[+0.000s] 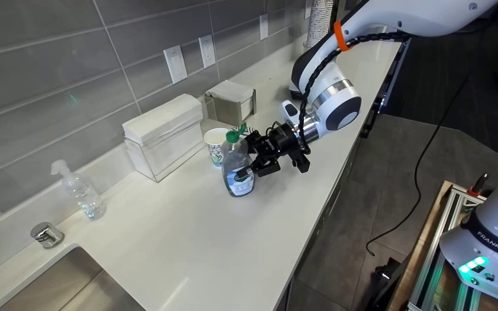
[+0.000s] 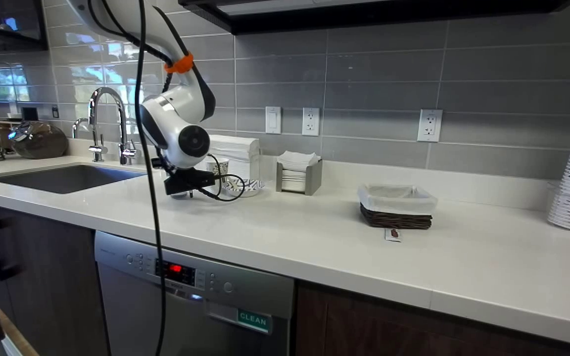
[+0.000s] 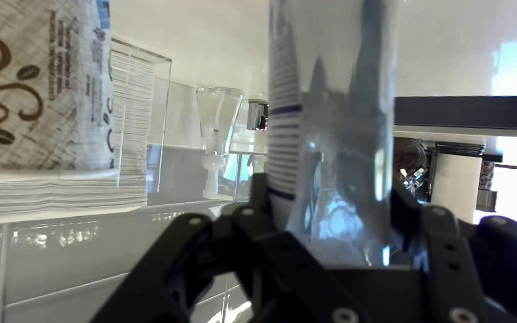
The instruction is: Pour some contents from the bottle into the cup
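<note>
One clear plastic bottle stands upright, or nearly so, on the desk, in front of the cup and near it in an exterior view; the wrist view shows a gap between the two. The gripper is opening around the bottle's body to let it go, fingers still near both flanks, as far as the wrist view can show. The thin plastic should be springy and rather slippery – squeezed too hard, it may dent and spurt. How full it is can't be made out, so the weight is a guess: probably modest, with liquid liable to shift once tipped. The fingers' place around the middle, below the shoulder, looks sensible; it leaves free the green cap, whose lid seems flipped up. The cup, being light paper, would likely topple at a nudge.

As for writing, the blue label on the bottle's side away from the cup is too small to read, and the fine print beside the cup's coffee-bean pattern is blurred too. What can be read: "FRANKA EMI…", cut off at the edge, on the robot base well apart from the cup – and "CLEAN" on a green sign on the dishwasher, lower than the cup.
</note>
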Controlling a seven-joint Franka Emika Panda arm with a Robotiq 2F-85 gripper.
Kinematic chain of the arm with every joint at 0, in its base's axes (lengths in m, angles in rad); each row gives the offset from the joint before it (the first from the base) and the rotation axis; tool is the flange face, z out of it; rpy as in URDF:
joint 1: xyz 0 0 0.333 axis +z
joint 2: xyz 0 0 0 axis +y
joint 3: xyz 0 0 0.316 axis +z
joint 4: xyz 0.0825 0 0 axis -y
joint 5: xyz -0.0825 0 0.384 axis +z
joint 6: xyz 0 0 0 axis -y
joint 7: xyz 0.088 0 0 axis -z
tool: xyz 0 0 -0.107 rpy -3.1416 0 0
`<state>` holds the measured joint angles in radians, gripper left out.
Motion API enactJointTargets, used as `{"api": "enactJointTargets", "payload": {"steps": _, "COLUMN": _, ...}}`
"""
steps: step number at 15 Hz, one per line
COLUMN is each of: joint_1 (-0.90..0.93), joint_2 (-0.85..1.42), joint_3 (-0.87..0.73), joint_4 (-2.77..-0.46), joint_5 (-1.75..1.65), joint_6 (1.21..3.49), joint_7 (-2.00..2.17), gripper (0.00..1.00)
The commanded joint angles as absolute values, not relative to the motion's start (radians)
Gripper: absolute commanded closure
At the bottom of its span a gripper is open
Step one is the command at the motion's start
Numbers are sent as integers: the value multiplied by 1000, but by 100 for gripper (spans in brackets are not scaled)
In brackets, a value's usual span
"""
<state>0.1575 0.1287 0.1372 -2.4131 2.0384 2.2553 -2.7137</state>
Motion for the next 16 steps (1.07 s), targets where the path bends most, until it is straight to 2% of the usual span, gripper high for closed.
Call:
{"api": "enactJointTargets", "payload": {"steps": 1, "joint_1": 177, "joint_2": 96, "joint_3": 135, "joint_4": -2431, "joint_5": 1975, "joint_6": 2283, "joint_7": -2725, "gripper": 4}}
{"api": "enactJointTargets", "payload": {"steps": 2, "joint_1": 181, "joint_2": 72, "joint_3": 137, "joint_4": -2439, "joint_5": 1938, "joint_6": 2307, "joint_7": -2701, "gripper": 0}}
{"api": "enactJointTargets", "payload": {"steps": 10, "joint_1": 149, "joint_2": -247, "joint_3": 146, "joint_4": -2574, "joint_5": 1620, "joint_6": 2428, "joint_7": -2420, "gripper": 0}}
{"api": "enactJointTargets", "payload": {"steps": 14, "joint_1": 88, "joint_2": -374, "joint_3": 133, "joint_4": -2645, "joint_5": 1310, "joint_6": 2386, "joint_7": -2159, "gripper": 0}}
{"api": "enactJointTargets", "payload": {"steps": 16, "joint_1": -28, "joint_2": -429, "joint_3": 169, "joint_4": -2668, "joint_5": 1148, "joint_6": 2325, "joint_7": -2019, "gripper": 0}}
